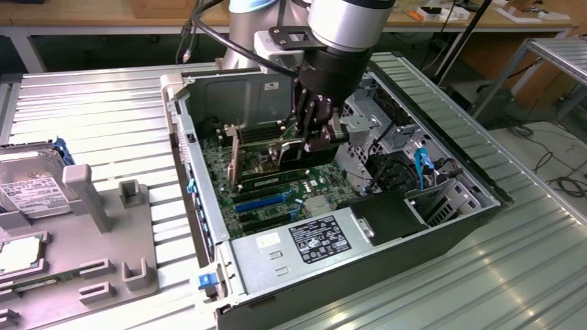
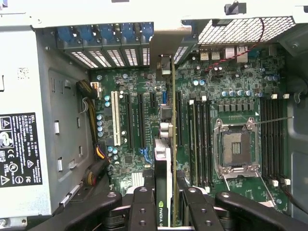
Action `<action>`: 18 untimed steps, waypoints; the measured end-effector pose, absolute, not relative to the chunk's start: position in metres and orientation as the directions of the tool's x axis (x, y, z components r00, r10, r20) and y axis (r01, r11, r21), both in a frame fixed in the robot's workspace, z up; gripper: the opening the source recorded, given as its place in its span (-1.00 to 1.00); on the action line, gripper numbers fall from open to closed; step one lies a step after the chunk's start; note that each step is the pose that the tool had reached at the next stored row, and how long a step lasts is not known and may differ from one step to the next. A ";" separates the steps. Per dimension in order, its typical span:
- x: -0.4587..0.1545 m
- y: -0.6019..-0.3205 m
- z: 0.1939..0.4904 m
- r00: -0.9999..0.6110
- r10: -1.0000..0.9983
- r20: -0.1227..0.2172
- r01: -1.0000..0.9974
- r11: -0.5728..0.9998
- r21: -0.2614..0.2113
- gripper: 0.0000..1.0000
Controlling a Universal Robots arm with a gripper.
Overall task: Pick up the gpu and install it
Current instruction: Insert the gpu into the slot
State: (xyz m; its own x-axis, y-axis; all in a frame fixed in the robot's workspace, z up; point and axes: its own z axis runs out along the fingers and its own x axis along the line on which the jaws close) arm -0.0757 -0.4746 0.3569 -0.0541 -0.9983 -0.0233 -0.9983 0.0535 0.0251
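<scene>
The gpu (image 1: pixel 266 161) is a thin dark green card that stands on edge inside the open computer case (image 1: pixel 183 137), over the motherboard (image 1: pixel 275 199). My gripper (image 1: pixel 312 141) reaches down into the case from above and is opening around the card's top edge. In the wrist view the gpu (image 2: pixel 166 144) shows edge-on between my two black fingers (image 2: pixel 143 207), running over the expansion slots (image 2: pixel 130 120). Its silver bracket (image 2: pixel 166 45) is at the case's rear slot openings. Whether the card's lower edge sits in a slot is hidden.
A silver power supply (image 1: pixel 303 240) with a black label fills the near end of the case, and drive cages (image 1: pixel 440 199) line the exterior view's right. An open CPU socket (image 2: pixel 236 144) and memory slots (image 2: pixel 272 139) lie beside the card. A hard drive (image 1: pixel 27 185) rests on a grey fixture (image 1: pixel 92 227).
</scene>
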 end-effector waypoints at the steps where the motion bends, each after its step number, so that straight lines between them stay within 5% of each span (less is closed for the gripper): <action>1: -0.076 -0.475 0.357 -0.054 -0.998 -0.023 -0.998 0.053 0.025 -0.46; 18: -0.076 -0.475 0.345 -0.054 -0.998 -0.023 -0.998 0.053 0.025 -0.46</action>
State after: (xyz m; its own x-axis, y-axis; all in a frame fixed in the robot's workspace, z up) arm -0.0757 -0.4746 0.3453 -0.0541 -0.9983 -0.0233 -0.9983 0.0535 0.0251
